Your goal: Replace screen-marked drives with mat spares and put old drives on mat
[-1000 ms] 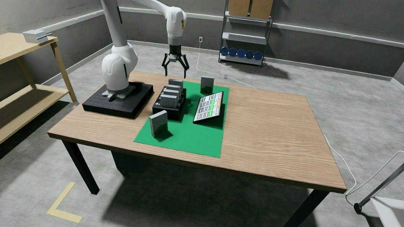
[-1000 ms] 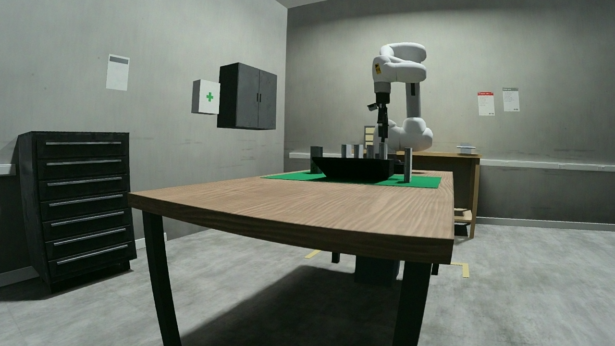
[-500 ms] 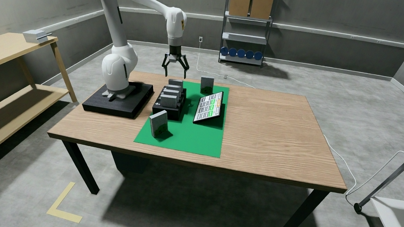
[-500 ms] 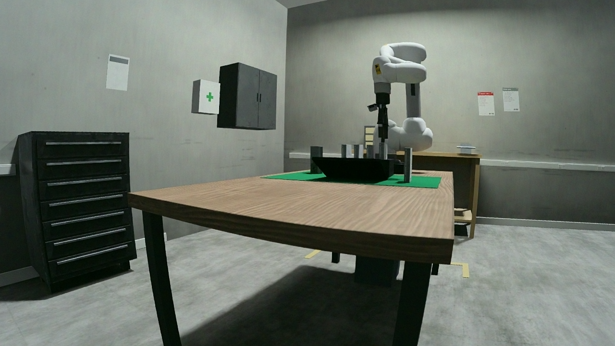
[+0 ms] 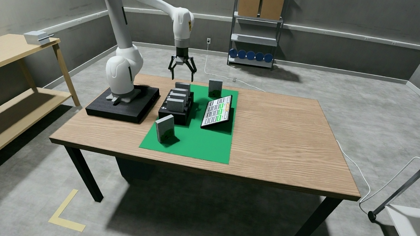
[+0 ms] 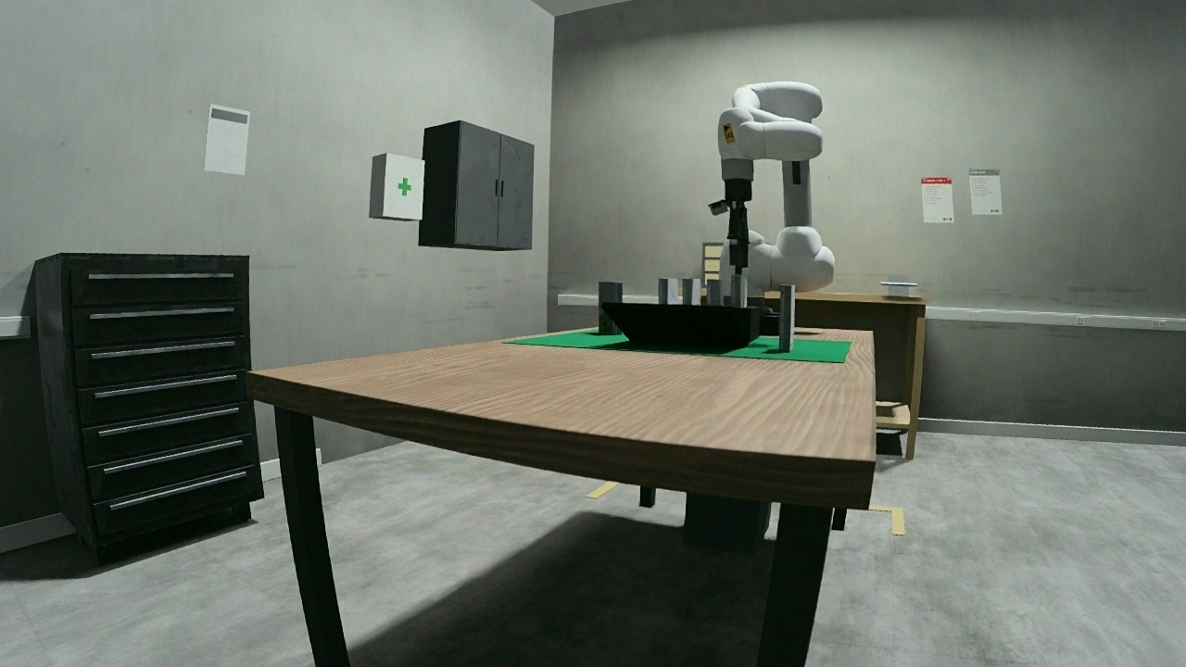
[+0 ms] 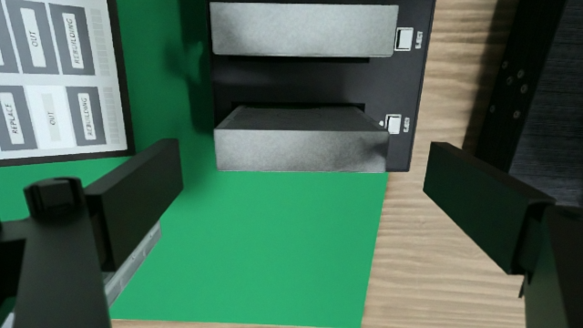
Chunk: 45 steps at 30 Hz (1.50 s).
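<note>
Evidently the pincer point(image 5: 182, 79) point(image 6: 737, 271) point(image 7: 303, 165), spread wide and holding nothing, should descend squarely over the end drive point(image 7: 301, 150), seated in the dock point(image 5: 173, 116) point(image 7: 401, 82), before gripping.

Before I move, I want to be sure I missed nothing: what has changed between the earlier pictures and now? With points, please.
Nothing visibly changed. The gripper point(image 5: 182, 79) point(image 6: 738, 270) point(image 7: 303, 165) has taken hold of nothing and let go of nothing; it hangs open. The two standing drives point(image 5: 165, 129) point(image 6: 786, 319) point(image 7: 137, 257) and the screen point(image 5: 216, 111) point(image 6: 679, 325) point(image 7: 50, 77) stayed put.
</note>
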Each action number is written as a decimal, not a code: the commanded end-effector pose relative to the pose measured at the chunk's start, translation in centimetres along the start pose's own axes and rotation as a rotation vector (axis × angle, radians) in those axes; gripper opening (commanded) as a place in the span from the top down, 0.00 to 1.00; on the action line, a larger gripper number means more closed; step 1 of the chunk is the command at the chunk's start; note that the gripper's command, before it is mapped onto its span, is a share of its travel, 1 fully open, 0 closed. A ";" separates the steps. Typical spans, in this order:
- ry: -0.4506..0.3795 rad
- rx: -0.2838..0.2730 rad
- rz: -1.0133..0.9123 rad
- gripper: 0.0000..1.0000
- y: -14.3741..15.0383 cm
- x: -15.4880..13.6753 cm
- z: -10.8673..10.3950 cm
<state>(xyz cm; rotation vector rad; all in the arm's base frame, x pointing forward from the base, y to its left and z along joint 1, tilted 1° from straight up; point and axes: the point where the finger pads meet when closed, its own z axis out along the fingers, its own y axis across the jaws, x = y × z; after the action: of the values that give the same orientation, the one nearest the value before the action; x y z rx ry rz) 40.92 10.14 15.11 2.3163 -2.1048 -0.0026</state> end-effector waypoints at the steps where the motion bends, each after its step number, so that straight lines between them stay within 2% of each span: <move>1: 0.000 0.001 0.000 0.11 0.0 0.0 0.0; 18: 0.000 0.001 0.000 0.11 0.0 0.0 0.9; 45: 0.000 0.001 0.000 0.11 0.0 0.0 6.3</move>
<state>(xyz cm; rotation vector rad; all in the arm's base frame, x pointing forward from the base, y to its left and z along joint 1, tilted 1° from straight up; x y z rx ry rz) 40.85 10.09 9.02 2.3163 -2.1047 -0.0028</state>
